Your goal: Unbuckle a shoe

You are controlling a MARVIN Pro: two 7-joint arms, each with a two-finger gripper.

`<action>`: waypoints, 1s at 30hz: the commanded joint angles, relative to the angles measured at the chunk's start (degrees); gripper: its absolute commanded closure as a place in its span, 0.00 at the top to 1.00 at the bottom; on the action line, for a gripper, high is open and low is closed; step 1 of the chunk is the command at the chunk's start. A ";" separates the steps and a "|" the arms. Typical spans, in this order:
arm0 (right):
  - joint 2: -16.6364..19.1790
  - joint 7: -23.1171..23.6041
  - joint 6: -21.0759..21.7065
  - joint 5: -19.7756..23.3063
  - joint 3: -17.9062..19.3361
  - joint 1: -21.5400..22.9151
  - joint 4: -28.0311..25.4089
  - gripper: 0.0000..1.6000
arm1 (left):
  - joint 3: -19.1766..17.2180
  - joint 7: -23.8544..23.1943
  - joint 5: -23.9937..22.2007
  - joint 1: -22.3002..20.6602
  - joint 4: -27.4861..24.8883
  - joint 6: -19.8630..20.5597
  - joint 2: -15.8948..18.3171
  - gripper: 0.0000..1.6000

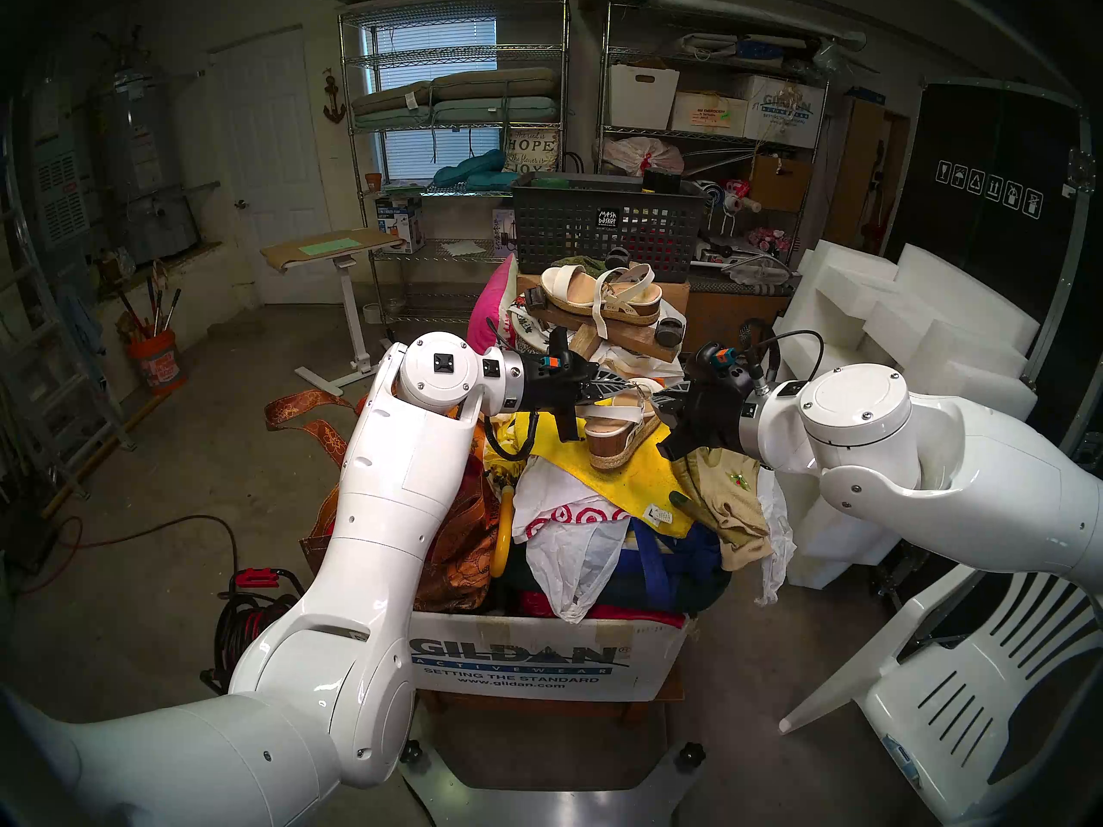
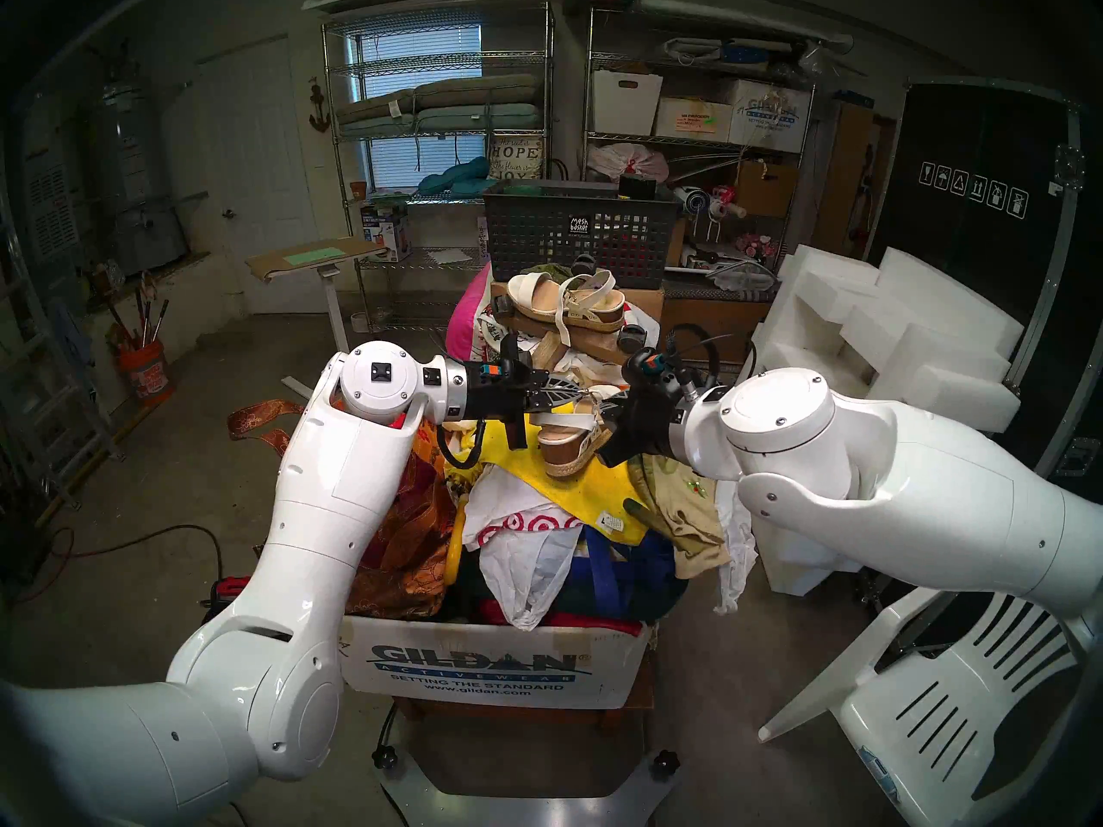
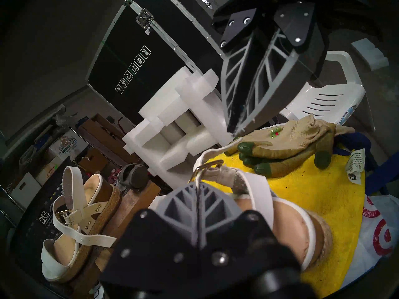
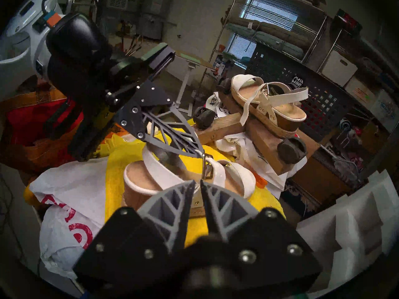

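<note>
The shoe (image 1: 615, 444), a white-strapped wedge sandal with a cork-look heel and jute trim, stands on a yellow towel (image 1: 603, 479) between my two grippers. My left gripper (image 3: 197, 184) comes in from the left, shut on the small metal buckle (image 3: 206, 165) at the ankle strap. My right gripper (image 4: 199, 183) faces it from the right, fingertips still part open near the strap. In the head view the two grippers, left (image 1: 627, 384) and right (image 1: 656, 399), nearly meet above the heel.
The twin sandal (image 1: 603, 297) lies on a wooden dolly (image 1: 632, 336) behind, before a dark mesh basket (image 1: 606, 226). Tan-and-green gloves (image 3: 289, 145) lie beside the towel. Bags fill the Gildan box (image 1: 537, 659). White foam blocks (image 1: 907, 324) and a plastic chair (image 1: 979, 676) stand right.
</note>
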 commanded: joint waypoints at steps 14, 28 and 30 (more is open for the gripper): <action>-3.87 -0.35 1.16 -0.44 0.11 0.62 2.19 0.44 | -0.57 -1.46 -0.92 -0.94 -1.81 0.61 -0.24 0.00; -3.11 -1.80 1.37 0.18 0.90 0.42 1.46 0.47 | -1.01 -2.78 -0.57 -1.08 -2.10 0.69 -0.21 0.00; -3.08 -2.18 1.30 0.15 0.91 0.36 1.45 0.47 | -0.96 -3.16 -0.57 -1.07 -2.22 0.73 -0.19 0.00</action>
